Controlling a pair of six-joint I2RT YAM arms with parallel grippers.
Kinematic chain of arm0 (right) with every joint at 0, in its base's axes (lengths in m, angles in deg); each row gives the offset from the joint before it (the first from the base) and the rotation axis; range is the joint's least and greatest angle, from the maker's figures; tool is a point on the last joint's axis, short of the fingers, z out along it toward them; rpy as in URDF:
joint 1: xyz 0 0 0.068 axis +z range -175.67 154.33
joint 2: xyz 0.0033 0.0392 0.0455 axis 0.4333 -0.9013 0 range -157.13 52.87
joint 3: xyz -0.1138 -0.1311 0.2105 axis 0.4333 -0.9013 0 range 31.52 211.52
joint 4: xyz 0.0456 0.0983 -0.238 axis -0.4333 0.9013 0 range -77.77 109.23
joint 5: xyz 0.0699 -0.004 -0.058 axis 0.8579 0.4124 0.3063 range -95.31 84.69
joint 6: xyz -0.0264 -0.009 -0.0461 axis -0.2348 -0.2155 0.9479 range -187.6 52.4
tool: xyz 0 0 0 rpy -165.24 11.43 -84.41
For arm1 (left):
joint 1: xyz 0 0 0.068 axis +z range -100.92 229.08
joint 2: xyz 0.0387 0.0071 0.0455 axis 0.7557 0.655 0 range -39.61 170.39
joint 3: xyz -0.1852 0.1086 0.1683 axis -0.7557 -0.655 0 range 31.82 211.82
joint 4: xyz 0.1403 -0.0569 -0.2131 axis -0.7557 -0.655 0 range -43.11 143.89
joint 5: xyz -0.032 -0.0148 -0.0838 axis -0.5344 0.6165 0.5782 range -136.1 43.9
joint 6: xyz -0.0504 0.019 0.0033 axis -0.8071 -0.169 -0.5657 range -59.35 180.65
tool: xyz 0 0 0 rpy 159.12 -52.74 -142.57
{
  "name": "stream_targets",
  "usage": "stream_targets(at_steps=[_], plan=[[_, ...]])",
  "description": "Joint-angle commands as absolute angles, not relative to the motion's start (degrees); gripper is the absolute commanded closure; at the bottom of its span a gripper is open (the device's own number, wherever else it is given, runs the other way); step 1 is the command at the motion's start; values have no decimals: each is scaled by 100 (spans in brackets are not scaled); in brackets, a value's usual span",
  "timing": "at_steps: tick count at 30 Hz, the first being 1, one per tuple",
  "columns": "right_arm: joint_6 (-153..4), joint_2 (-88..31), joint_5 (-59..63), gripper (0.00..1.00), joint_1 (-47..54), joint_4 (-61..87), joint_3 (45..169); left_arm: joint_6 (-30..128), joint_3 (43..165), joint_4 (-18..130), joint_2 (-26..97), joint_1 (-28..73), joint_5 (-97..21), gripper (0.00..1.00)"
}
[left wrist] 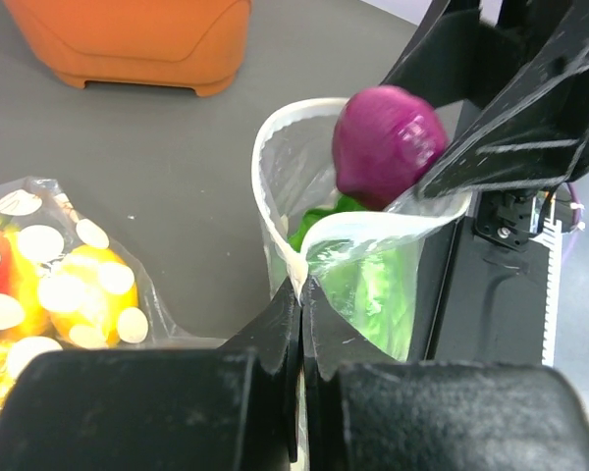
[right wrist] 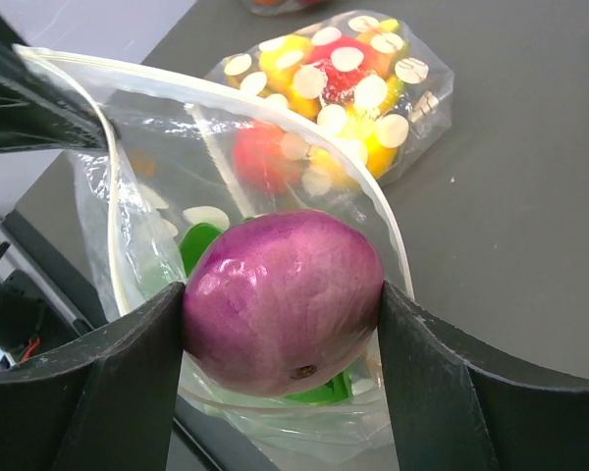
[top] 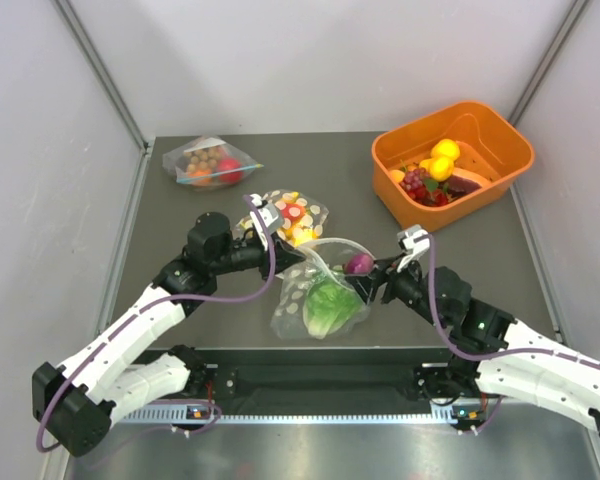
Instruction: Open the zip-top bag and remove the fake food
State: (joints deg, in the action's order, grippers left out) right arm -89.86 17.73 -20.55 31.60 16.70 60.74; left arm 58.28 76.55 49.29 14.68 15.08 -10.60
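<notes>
The left tool [left wrist: 301,294] pinches the rim of the zip-top bag [top: 292,300], holding its mouth open. That lets the right tool [right wrist: 283,324] clamp the purple onion [left wrist: 388,142] at the opening; the lettuce [top: 330,305] lies inside.

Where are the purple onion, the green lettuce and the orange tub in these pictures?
purple onion [right wrist: 285,299]: right wrist view, middle of its rounded side.
green lettuce [top: 330,305]: top view, its ruffled leaves.
orange tub [top: 505,126]: top view, its far right rim.
</notes>
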Motion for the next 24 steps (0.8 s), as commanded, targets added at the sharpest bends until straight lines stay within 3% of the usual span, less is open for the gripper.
stream_targets(at_steps=[1,10,20,24], plan=[[-9335,1412,-2306,58,3225,881,6000,5915,7726,5222,1489,1507,-1060,100],[-9862,357,-2306,47,3216,-139,5930,5959,7735,5178,1559,1375,-980,100],[-10047,66,-2455,18,3225,-342,5991,5986,7744,5161,1533,1349,-980,100],[-10152,-4,-2491,16,3225,-473,5930,5994,7752,5152,1550,1322,-989,100]])
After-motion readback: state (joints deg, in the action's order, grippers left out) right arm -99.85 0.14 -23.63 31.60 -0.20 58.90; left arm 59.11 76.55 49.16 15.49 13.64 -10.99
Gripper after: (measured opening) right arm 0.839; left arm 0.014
